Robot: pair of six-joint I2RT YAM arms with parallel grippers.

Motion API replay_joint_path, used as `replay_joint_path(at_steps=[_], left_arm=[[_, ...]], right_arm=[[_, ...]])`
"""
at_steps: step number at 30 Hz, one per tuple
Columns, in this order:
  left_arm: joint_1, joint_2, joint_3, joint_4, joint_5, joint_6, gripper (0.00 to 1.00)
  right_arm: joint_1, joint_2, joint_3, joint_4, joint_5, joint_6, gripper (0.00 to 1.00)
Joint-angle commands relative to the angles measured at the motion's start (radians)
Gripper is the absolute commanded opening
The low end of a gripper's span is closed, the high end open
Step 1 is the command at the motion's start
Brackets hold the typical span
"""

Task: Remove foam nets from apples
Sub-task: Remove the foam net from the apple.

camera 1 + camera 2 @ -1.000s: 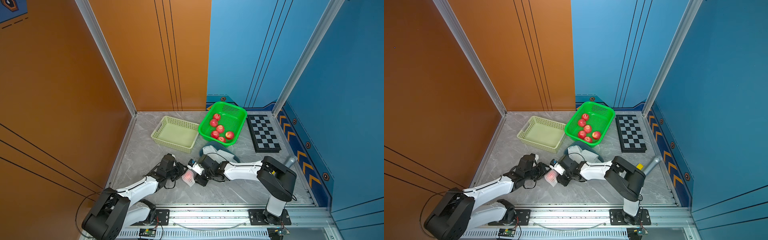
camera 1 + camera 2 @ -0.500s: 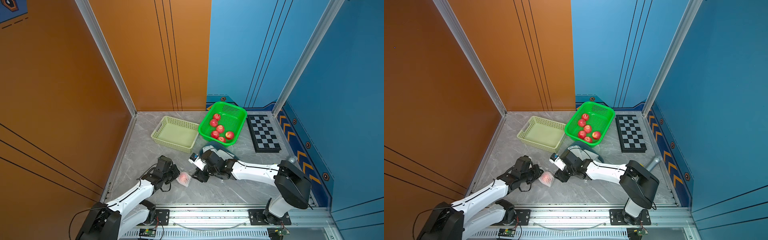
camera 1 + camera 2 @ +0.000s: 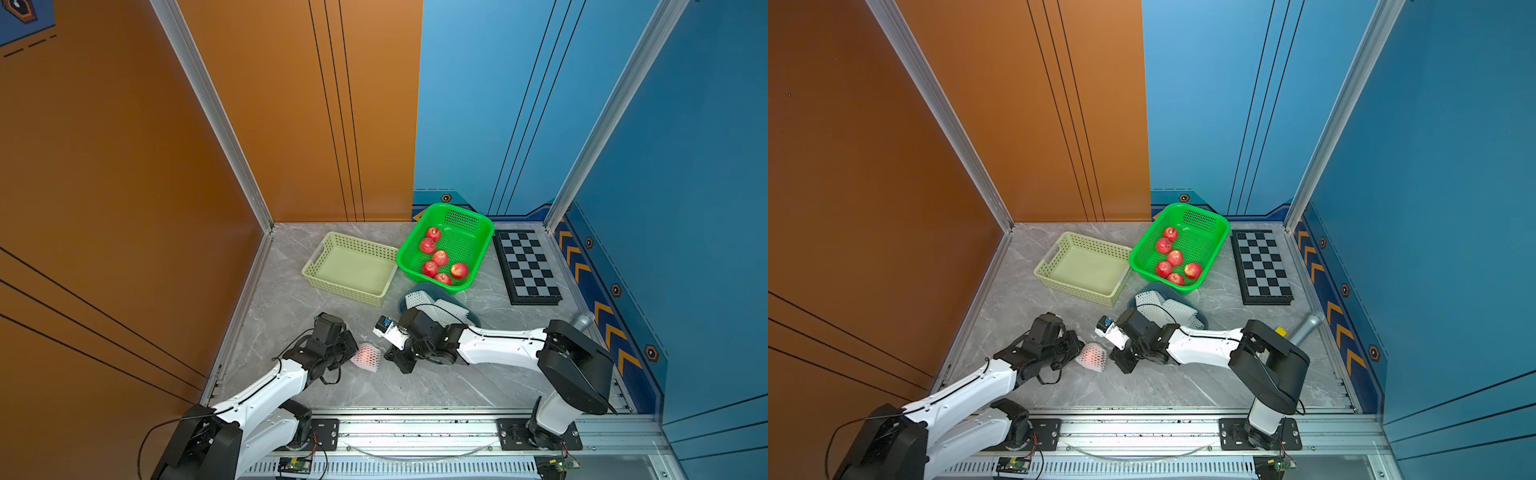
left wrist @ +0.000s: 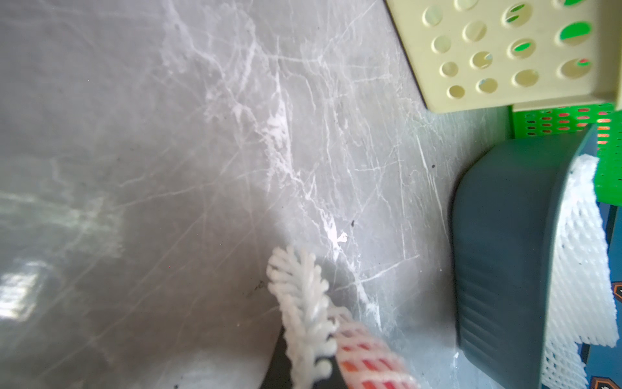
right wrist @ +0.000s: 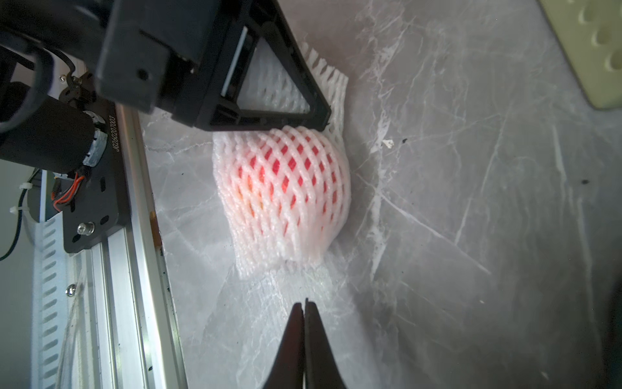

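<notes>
Firm apple lies on the table; left hand is clamped on the soft, stretchy foam net at one end, right hand closed empty beside the opposite end, likely the better hold.

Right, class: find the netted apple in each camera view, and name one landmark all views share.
Top view: netted apple, lower middle, just left of centre.
Top view: lower middle, further left of centre.
Left wrist: blurred, at the picture's edge.
Right wrist: mid-picture, large.
Shared landmark: pale yellow basket.
</notes>
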Motion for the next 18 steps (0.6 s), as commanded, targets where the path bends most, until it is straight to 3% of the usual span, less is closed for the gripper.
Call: replay_joint_path(at_steps=[1, 18], left_arm=[[0.013, -0.014, -0.011, -0.04, -0.028, 0.019, 0.0], [0.024, -0.017, -0.006, -0.041, -0.013, 0.027, 0.0]], right_arm=[[0.007, 0.036, 0.037, 0.032, -0.029, 0.013, 0.06], [0.023, 0.107, 0.112, 0.05, -0.044, 0.012, 0.08]])
